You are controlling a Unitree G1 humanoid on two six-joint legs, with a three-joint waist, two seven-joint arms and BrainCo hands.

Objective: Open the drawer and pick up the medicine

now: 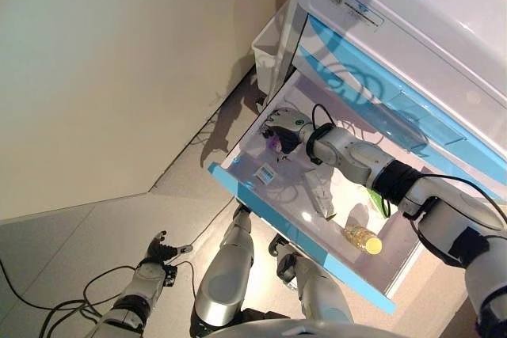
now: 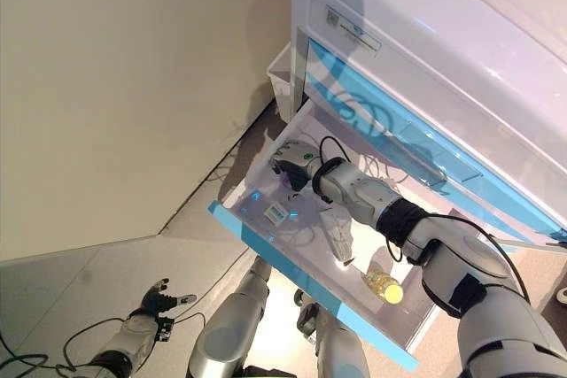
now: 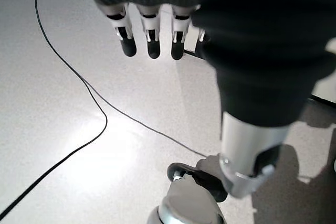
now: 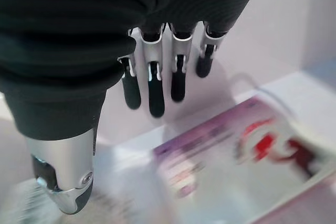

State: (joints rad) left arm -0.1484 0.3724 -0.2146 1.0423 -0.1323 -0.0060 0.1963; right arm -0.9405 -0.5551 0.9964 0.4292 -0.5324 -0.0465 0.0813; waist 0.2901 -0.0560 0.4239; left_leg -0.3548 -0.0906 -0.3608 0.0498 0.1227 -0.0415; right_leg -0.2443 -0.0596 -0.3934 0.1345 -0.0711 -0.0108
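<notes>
I'm looking down into the open drawer (image 1: 238,184), pulled out from a white cabinet (image 1: 412,29) with light blue fronts. My right hand (image 1: 283,126) is reaching deep into the drawer's far corner, nearest the wall. In its wrist view the fingers (image 4: 156,90) are hanging straight and relaxed, gripping nothing, poised just above a medicine box (image 4: 236,156) printed in purple, white and red. That box is lying flat on the drawer's white floor right under the fingertips; I can't tell whether they are touching it.

Elsewhere in the drawer I'm seeing a small white packet (image 1: 265,172) near the front edge, a longer pale package (image 1: 321,195) in the middle, a bottle with a yellow cap (image 1: 363,239) toward the other end, and something green (image 1: 379,198) tucked behind my forearm.

My left hand (image 1: 158,251) is hanging low, well away from the cabinet, over the pale grey speckled floor (image 3: 63,87). Its fingers (image 3: 152,40) are loose and spread, holding nothing.

The room is plain: a cream wall (image 1: 119,61) is meeting the grey floor, and a white bin (image 1: 268,45) is sitting in the corner between wall and cabinet.
</notes>
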